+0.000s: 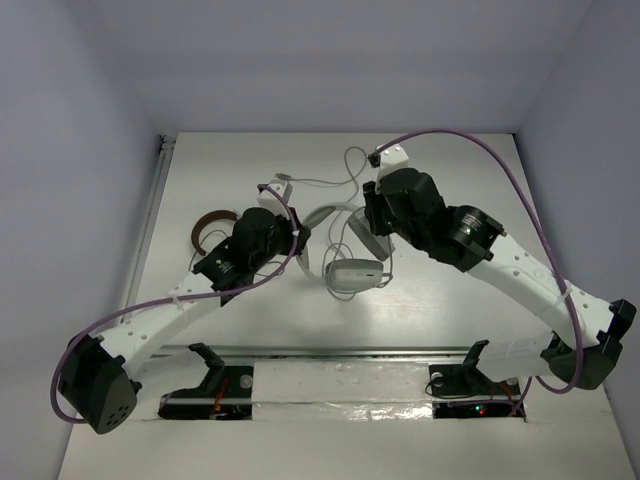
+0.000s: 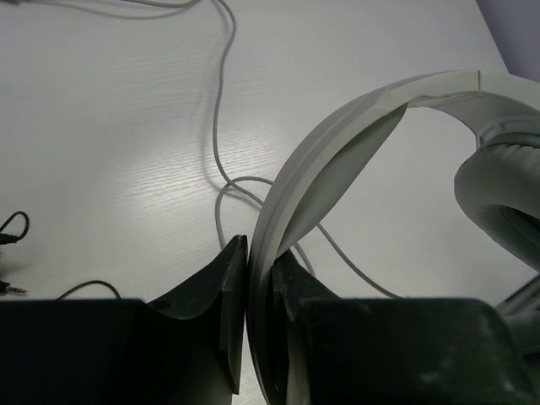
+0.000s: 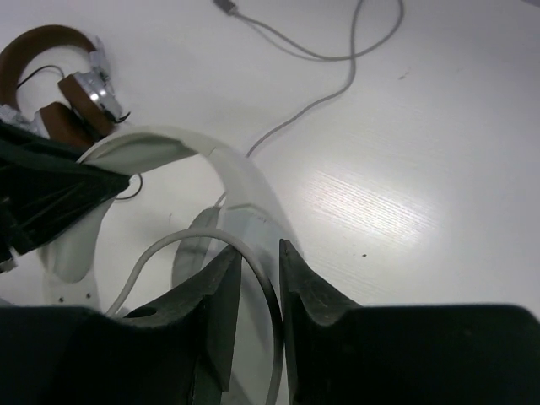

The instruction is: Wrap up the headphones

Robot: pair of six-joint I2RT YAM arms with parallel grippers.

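Winding looked to be the step in hand. The left gripper (image 2: 260, 250) was clenched on the headband of the headphones (image 2: 380, 101); the smooth white arch rose from between its fingers and curved to a padded, oblong grey earcup (image 2: 498, 198) off to their right. The right gripper (image 3: 260, 250) had its fingers narrowly parted, the thin grey cable (image 3: 190, 236) looping through the gap; whether it was pinched I cannot tell. Beyond those fingers more cable snaked slack over the matte white table (image 3: 405, 169). Next, I judge, that slack needed carrying round the band under light tension, the left holding firm.
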